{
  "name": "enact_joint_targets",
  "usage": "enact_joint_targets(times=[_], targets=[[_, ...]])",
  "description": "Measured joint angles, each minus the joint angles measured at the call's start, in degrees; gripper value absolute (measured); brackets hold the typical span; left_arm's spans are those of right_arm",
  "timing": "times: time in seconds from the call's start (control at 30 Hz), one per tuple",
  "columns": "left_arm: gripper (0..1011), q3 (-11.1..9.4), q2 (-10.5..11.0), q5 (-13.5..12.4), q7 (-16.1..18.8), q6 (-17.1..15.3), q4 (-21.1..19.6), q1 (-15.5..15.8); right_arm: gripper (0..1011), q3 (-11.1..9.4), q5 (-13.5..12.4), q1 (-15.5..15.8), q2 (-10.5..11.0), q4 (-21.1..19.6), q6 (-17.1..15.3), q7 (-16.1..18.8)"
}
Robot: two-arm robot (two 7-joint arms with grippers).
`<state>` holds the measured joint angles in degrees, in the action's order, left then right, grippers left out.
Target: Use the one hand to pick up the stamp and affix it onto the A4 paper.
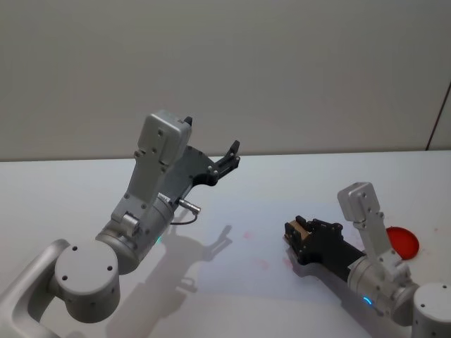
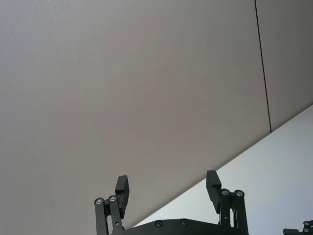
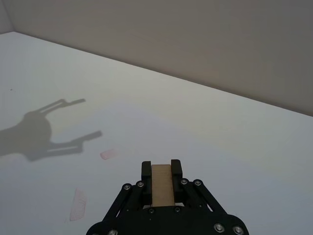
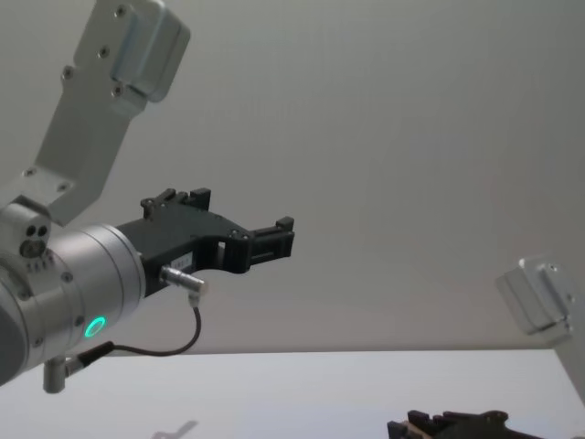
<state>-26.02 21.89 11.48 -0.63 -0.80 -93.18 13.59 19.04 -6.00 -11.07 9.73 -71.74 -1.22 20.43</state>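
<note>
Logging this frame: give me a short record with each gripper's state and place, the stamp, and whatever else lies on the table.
Right gripper: shut on the stamp, low over the table, on the robot's right
Stamp: brown block, clamped between the right gripper's fingers
Left gripper: open, empty, raised above the table, pointing toward the wall
Red disc: flat on the table, right of the right arm
Pink marks: faint smudges on the table, left of the stamp
Stamp touching table: cannot tell

Robot lab setup: bare white table (image 1: 84, 204), plain grey panelled wall (image 1: 282, 70) behind.
</note>
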Motion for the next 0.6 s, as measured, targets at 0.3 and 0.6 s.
enact_joint_targets(times=[0.3, 0.6], targets=[[1001, 0.0, 0.0, 0.0, 0.0, 0.0, 0.0, 0.0, 216, -0.1, 0.8, -0.2, 0.3, 0.2, -0.3, 0.7], [1001, 0.0, 0.0, 0.0, 0.0, 0.0, 0.0, 0.0, 216, -0.4, -0.1, -0.2, 0.5, -0.5, -0.8, 0.8]])
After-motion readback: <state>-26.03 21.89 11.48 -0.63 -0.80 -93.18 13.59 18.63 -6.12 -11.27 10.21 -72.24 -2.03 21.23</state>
